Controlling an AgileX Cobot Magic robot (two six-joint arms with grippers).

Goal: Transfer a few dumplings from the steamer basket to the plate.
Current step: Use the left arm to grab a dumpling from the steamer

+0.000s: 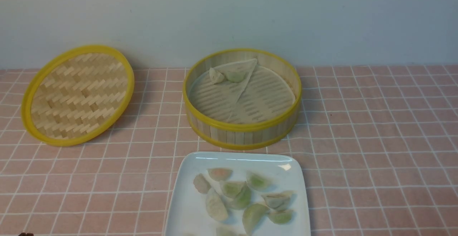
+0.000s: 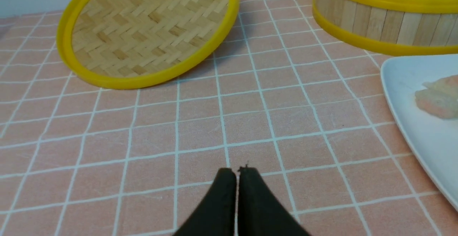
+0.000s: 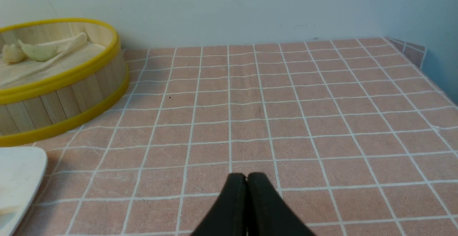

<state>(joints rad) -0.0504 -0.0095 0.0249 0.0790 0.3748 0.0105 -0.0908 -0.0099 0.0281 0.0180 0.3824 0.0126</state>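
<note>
The bamboo steamer basket (image 1: 242, 130) stands at the table's middle back, with a pale folded liner (image 1: 232, 85) inside. Two dumplings (image 1: 226, 75) rest on the liner at the basket's far side. In front of the basket sits the white plate (image 1: 182, 200), which carries several pale green and pinkish dumplings (image 1: 243, 198). In the left wrist view my left gripper (image 2: 236, 171) is shut and empty above bare tablecloth, left of the plate (image 2: 422, 136). My right gripper (image 3: 247, 176) is shut and empty too, over bare cloth to the right of the basket (image 3: 64, 96).
The flat woven lid (image 1: 77, 94) with a yellow rim leans tilted at the back left. A pink checked tablecloth (image 1: 375, 139) covers the table. A pale wall (image 1: 229, 14) closes off the back, and the table's right end shows in the right wrist view.
</note>
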